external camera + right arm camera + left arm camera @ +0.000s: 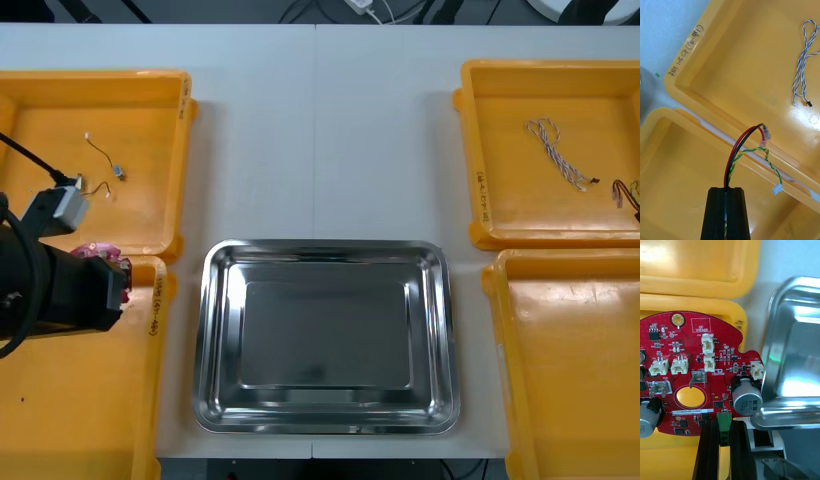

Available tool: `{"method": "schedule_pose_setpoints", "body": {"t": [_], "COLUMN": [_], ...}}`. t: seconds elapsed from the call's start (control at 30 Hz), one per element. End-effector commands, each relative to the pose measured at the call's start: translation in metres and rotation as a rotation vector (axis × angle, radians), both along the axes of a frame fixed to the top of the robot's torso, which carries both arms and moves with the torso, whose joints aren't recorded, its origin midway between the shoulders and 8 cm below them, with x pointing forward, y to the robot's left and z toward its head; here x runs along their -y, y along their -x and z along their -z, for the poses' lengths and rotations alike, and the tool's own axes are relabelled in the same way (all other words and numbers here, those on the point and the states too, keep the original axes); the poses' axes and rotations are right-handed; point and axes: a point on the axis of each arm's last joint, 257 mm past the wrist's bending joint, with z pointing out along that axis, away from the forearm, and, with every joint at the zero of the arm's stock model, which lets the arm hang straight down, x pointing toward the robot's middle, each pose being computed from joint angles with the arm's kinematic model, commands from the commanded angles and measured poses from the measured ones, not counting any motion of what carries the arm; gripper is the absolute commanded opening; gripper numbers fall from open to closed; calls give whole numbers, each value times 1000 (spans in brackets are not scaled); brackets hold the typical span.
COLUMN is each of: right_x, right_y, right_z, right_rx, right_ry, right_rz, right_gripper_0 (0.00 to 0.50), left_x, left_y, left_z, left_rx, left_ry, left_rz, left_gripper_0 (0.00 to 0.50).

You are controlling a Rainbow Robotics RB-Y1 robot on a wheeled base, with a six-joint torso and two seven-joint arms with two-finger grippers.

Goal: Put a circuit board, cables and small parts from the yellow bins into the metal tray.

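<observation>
Over the near left bin [90, 420], left gripper [724, 427] pinches the circuit board [692, 333]; over the right bins [752, 56], right gripper [729, 193] clamps a cable bundle [734, 150].

Our left arm [50, 290] reaches in from the left side. Our left gripper [724, 427] has its black fingers [707, 450] clamped on the near rim of a round red circuit board [688, 363], which stands out beyond the tips. Our right gripper [729, 191] is closed tight on a cable bundle [734, 150] that arcs past its fingertips.
</observation>
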Motion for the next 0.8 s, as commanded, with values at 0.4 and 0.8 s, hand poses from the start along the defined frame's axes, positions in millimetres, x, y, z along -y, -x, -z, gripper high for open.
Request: {"method": "schedule_pose_setpoints", "body": {"t": [0.4, 0.8], "right_x": [-57, -58], "right_y": [15, 16], "right_z": [2, 1], "right_rx": [-34, -29], "right_ry": [-91, -85], "right_rz": [38, 31], "right_gripper_0": [0, 0], "left_x": [54, 82], "left_y": [12, 18], "left_z": [10, 32], "left_rx": [37, 43], "left_ry": [-88, -105], "left_rz": [223, 241], "left_gripper_0": [0, 0]}}
